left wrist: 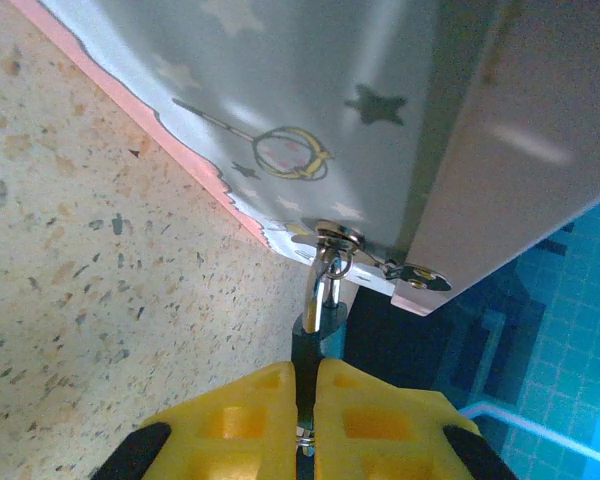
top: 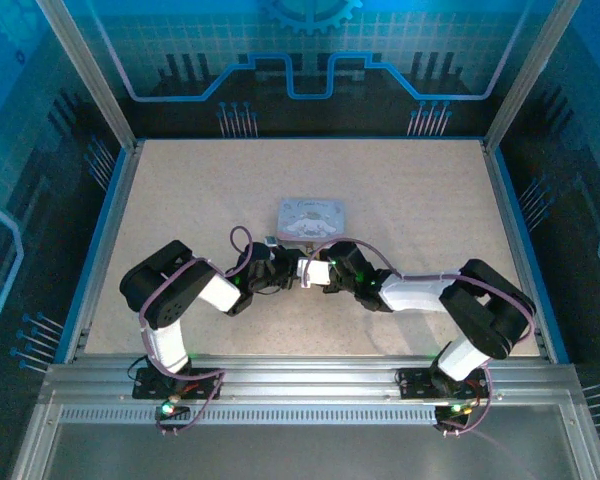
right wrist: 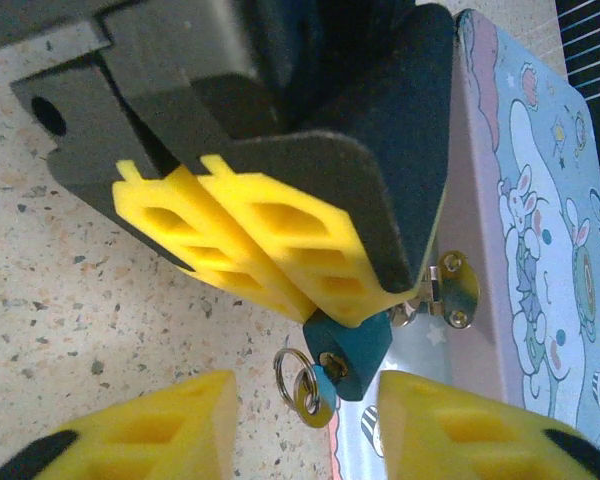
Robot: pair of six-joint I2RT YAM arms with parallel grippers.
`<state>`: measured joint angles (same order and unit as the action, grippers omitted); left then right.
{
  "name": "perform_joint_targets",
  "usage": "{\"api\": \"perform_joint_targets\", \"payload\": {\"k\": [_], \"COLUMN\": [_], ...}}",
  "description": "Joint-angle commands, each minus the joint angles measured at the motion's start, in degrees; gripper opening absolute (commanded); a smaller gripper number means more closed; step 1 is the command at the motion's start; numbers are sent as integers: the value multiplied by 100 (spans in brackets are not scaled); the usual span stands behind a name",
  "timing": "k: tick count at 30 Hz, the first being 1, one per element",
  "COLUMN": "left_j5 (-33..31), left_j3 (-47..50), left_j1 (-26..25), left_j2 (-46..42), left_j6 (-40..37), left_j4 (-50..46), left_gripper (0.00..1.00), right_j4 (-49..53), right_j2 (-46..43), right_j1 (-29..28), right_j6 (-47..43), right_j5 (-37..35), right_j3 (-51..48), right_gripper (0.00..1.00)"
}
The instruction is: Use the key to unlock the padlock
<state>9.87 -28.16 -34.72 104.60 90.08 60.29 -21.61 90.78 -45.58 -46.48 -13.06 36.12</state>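
Left claw (left wrist: 306,385) clamps blocky dark padlock (right wrist: 350,345) between ribbed yellow pads (left wrist: 240,420).

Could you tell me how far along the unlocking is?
Done: the left fingers clamp the padlock, and the key appears seated in it. In hand: the right fingers stand open either side of the key. Remaining: turning it; the shackle is closed through the hasp.

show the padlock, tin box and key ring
padlock (right wrist: 348,350), right wrist view, on its dark body
tin box (right wrist: 540,250), right wrist view, on its printed face
key ring (right wrist: 305,392), right wrist view, on the metal loop
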Motion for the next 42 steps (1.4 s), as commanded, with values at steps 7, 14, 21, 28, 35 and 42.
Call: {"api": "perform_joint_targets", "payload": {"k": [7, 14, 21, 28, 35, 42], "left_j5": [40, 50, 40, 38, 41, 37], "left_j3": [-115, -106, -101, -76, -71, -49], "left_j1": [21, 23, 23, 22, 25, 22], "left_j2": [-89, -87, -76, -43, -14, -17], "left_j6": [71, 85, 90, 113, 137, 128], "left_j4": [-20, -9, 17, 83, 134, 145], "left_gripper": [11, 12, 12, 12, 12, 12], "right_j4": [-211, -364, -382, -20, 502, 897], "right_j2": [139, 168, 188, 15, -9, -43], "right_j1": [44, 47, 45, 17, -110, -157], "right_j6": [83, 263, 436, 1010, 1564, 2303], "right_j5": [-57, -255, -464, -466, -612, -470], "right_j3": [158, 155, 233, 360, 630, 857], "right_gripper": [21, 14, 4, 0, 0, 0]}}
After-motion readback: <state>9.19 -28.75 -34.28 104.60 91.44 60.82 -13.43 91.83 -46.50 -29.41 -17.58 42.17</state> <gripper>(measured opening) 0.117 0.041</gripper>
